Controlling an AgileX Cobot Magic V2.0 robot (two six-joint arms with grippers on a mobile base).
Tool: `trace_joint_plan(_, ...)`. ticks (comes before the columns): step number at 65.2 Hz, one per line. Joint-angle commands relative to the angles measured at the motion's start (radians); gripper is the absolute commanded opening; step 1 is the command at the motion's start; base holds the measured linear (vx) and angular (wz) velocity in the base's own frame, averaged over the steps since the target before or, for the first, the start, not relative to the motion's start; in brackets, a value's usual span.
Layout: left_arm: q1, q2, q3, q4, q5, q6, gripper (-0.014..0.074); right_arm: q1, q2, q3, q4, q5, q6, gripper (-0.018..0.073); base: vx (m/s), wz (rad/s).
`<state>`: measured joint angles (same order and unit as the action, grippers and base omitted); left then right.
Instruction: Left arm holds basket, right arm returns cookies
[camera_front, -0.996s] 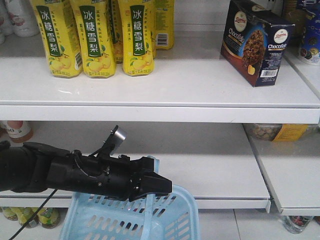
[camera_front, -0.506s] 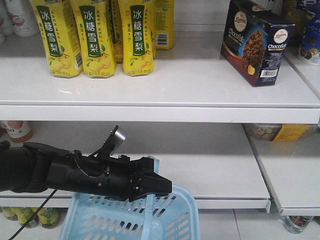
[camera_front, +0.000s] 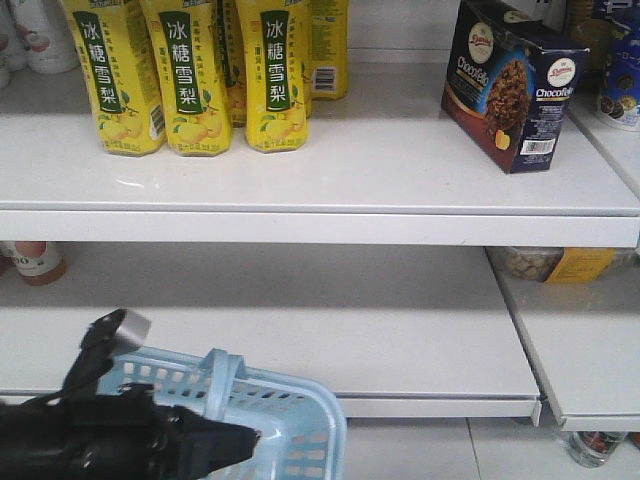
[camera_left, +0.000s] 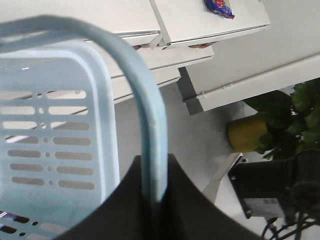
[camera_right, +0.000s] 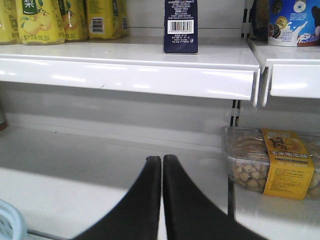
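Note:
The light blue basket (camera_front: 295, 425) hangs low at the front left, below the lower shelf. My left gripper (camera_front: 240, 438) is shut on its thin handle (camera_front: 218, 375). In the left wrist view the black jaws of the left gripper (camera_left: 153, 159) pinch the handle (camera_left: 145, 100), and the slotted basket wall (camera_left: 50, 125) lies to the left. The navy cookies box (camera_front: 510, 85) stands upright at the right end of the upper shelf, with its barcode side (camera_right: 180, 25) facing the right wrist camera. My right gripper (camera_right: 162, 159) is shut and holds nothing, in front of the lower shelf, well below the box.
Yellow drink bottles (camera_front: 190, 75) stand in a row on the upper shelf's left. A clear tub of nuts (camera_right: 270, 160) sits on the lower shelf to the right, beside a shelf divider (camera_right: 232, 115). On the floor stands a potted plant (camera_left: 290, 120).
The left arm has moved to the left, carrying the basket with it. The cookies box on the upper shelf has not moved.

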<state>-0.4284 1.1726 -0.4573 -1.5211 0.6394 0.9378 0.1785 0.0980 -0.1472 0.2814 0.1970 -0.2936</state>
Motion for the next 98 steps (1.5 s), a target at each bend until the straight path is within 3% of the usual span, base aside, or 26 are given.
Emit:
trace_joint_plan(1, 0.003, -0.159, 0.03, 0.062, -0.076, 0.035, -0.0006, -0.004, 0.011, -0.027, 0.004, -0.075, -0.009, -0.0008, 0.0, 0.0)
trace_joint_plan(11, 0.003, -0.358, 0.095, 0.262, -0.172, 0.032, -0.0006, -0.004, 0.011, -0.027, 0.004, -0.075, -0.009, -0.0008, 0.0, 0.0)
trace_joint_plan(23, 0.003, -0.508, 0.174, 0.343, -0.381, 0.03, -0.0006, -0.004, 0.011, -0.027, 0.004, -0.075, -0.009, -0.0008, 0.0, 0.0)
trace_joint_plan(29, 0.003, -0.581, 0.225, 0.391, -0.483, -0.026, -0.0006, -0.004, 0.011, -0.027, 0.004, -0.075, -0.009, -0.0008, 0.0, 0.0)
trace_joint_plan(38, 0.003, -0.708, 0.299, 0.623, -0.581, -0.251, -0.0006, -0.004, 0.011, -0.027, 0.004, -0.075, -0.009, -0.0008, 0.0, 0.0)
trace_joint_plan(53, 0.003, -0.89, 0.398, 1.215, -0.612, -0.845, -0.0006, -0.004, 0.011, -0.027, 0.004, -0.075, -0.009, -0.0008, 0.0, 0.0)
trace_joint_plan(59, 0.003, -0.929, 0.434, 1.375, -0.627, -1.029, -0.0006, -0.004, 0.011, -0.027, 0.004, -0.074, -0.009, -0.0008, 0.0, 0.0)
trace_joint_plan(64, 0.003, -0.942, 0.462, 1.406, -0.639, -1.092, -0.0006, -0.004, 0.011, -0.027, 0.004, -0.074, -0.009, -0.0008, 0.0, 0.0)
trace_joint_plan(75, 0.015, -0.978, 0.462, 1.421, -0.631, -1.09, -0.0006, -0.004, 0.011, -0.027, 0.004, -0.074, -0.009, -0.0008, 0.0, 0.0)
trace_joint_plan(86, 0.13, -1.014, 0.462, 1.435, -0.63, -1.091, -0.0006, -0.004, 0.011, -0.027, 0.004, -0.074, -0.009, -0.0008, 0.0, 0.0)
trace_joint_plan(98, 0.236, -1.05, 0.462, 1.529, -0.629, -1.093, -0.0006, -0.004, 0.011, -0.027, 0.004, -0.074, -0.009, -0.0008, 0.0, 0.0)
